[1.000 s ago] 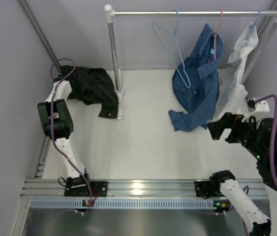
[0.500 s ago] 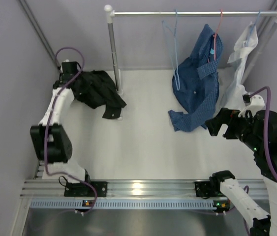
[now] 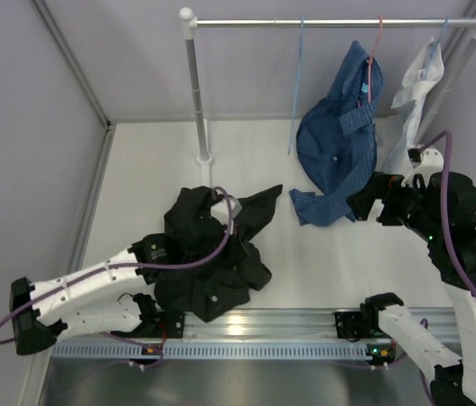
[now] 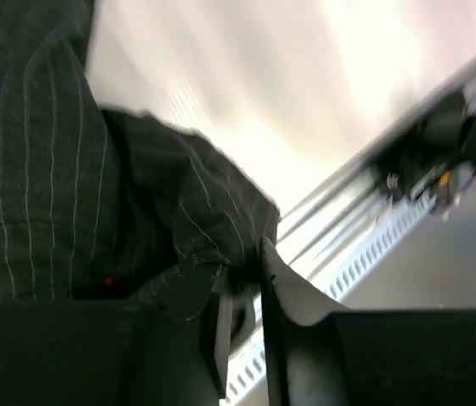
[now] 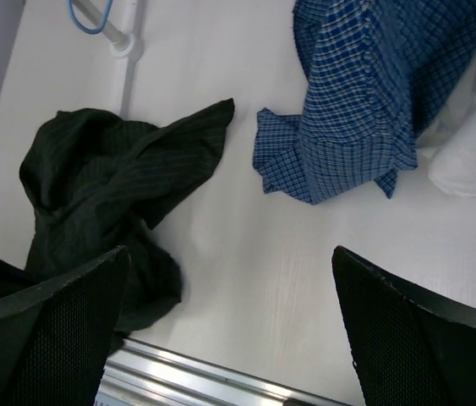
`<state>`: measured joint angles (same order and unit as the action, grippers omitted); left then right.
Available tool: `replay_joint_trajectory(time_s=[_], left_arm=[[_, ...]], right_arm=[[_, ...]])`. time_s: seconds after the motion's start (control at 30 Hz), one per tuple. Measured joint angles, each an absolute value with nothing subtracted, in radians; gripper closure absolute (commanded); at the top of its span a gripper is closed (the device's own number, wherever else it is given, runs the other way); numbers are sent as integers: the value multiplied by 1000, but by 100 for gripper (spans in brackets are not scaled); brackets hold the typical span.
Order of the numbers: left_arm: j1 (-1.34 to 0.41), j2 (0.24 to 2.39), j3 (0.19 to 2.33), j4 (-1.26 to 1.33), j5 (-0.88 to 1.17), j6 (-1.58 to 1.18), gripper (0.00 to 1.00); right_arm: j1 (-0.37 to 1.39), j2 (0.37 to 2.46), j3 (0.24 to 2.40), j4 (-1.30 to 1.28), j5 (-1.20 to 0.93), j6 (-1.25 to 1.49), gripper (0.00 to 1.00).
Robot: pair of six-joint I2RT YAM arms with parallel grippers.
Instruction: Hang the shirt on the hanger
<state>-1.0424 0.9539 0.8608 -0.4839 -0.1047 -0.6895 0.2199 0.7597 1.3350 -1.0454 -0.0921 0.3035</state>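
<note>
The black pinstriped shirt (image 3: 212, 254) lies crumpled on the table at the front, left of centre. It also shows in the right wrist view (image 5: 111, 186). My left gripper (image 4: 244, 269) is shut on a fold of the shirt (image 4: 68, 194), and in the top view it is buried in the middle of the shirt. The light-blue hanger (image 3: 295, 85) hangs on the rail, seen edge-on; its lower corner shows in the right wrist view (image 5: 90, 15). My right gripper (image 5: 229, 254) is wide open and empty, held above the table right of the shirt (image 3: 363, 206).
A blue checked shirt (image 3: 339, 152) hangs from a red-pink hanger (image 3: 374, 51) and trails onto the table. A white garment (image 3: 419, 80) hangs at the rail's right end. The rack's post (image 3: 195, 93) stands behind the shirt. An aluminium rail (image 3: 246, 326) runs along the front edge.
My left arm has pulled the black shirt from the back left corner to the front, left of centre. The light-blue hanger has swung edge-on. My right gripper shifted slightly.
</note>
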Motion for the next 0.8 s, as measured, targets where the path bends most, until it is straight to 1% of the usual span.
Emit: replay_joint_trajectory(time_s=[0.03, 0.1, 0.13, 0.17, 0.23, 0.37, 0.43, 0.47, 0.57, 0.67, 0.8], left_arm=[[-1081, 975, 855, -505, -95, -684, 43], [-1142, 1008, 863, -549, -94, -685, 29], [-1157, 1011, 873, -572, -110, -686, 20], [-1163, 1005, 896, -611, -141, -690, 6], [-1173, 982, 943, -662, -196, -698, 2], [-1172, 928, 1121, -773, -344, -682, 2], [-1172, 937, 1206, -822, -349, -648, 2], [-1172, 945, 1238, -841, -341, -631, 2], [-1172, 1021, 1310, -905, -235, -580, 2], [-1172, 1120, 1299, -955, -142, -569, 2], [-1172, 1261, 1250, -987, -32, -569, 2]], right_arm=[[220, 761, 1325, -1028, -114, 313, 1], [220, 763, 1293, -995, -159, 331, 1], [220, 769, 1274, -981, -187, 342, 0], [220, 778, 1254, -970, -216, 353, 1], [220, 802, 1219, -945, -286, 366, 1], [236, 844, 1145, -891, -404, 396, 1], [256, 852, 1110, -878, -424, 406, 1], [263, 848, 1092, -873, -433, 411, 1], [276, 819, 1046, -856, -477, 416, 1], [303, 770, 974, -846, -521, 417, 2], [342, 691, 853, -843, -522, 432, 2]])
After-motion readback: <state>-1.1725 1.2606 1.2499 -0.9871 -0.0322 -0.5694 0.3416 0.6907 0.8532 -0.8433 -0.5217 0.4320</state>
